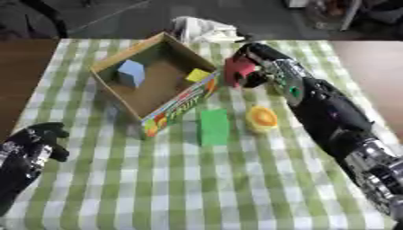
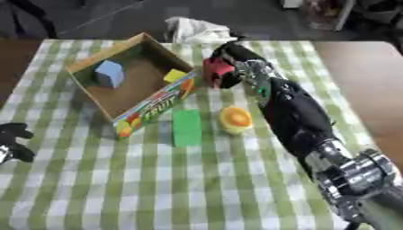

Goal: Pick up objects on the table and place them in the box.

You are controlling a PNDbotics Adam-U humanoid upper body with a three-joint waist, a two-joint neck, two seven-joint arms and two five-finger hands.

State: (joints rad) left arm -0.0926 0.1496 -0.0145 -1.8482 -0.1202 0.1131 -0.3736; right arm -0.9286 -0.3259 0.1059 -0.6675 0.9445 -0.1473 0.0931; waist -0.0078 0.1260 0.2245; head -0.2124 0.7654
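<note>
The right hand (image 1: 250, 67) reached in from the right side, its fingers curled around a red object (image 1: 237, 71) that it held just beside the near right corner of the box (image 1: 175, 101). The box, an open cardboard one with a printed fruit design on its front wall, lay immediately to the left of that hand. Inside it sat a blue block (image 1: 131, 72) towards the far left wall and a small yellow block (image 1: 198, 75) by the wall nearest the hand. Below the hand, on the green-and-white checked cloth (image 1: 197, 188) covering the worktop, lay a green block (image 1: 213, 127), and just beside it, under the forearm, a yellow-orange object (image 1: 262, 117). Beyond the hand lay a crumpled white cloth (image 2: 195, 29). The left hand (image 1: 39, 141) rested well apart at the lower left with its fingers open, holding nothing.
</note>
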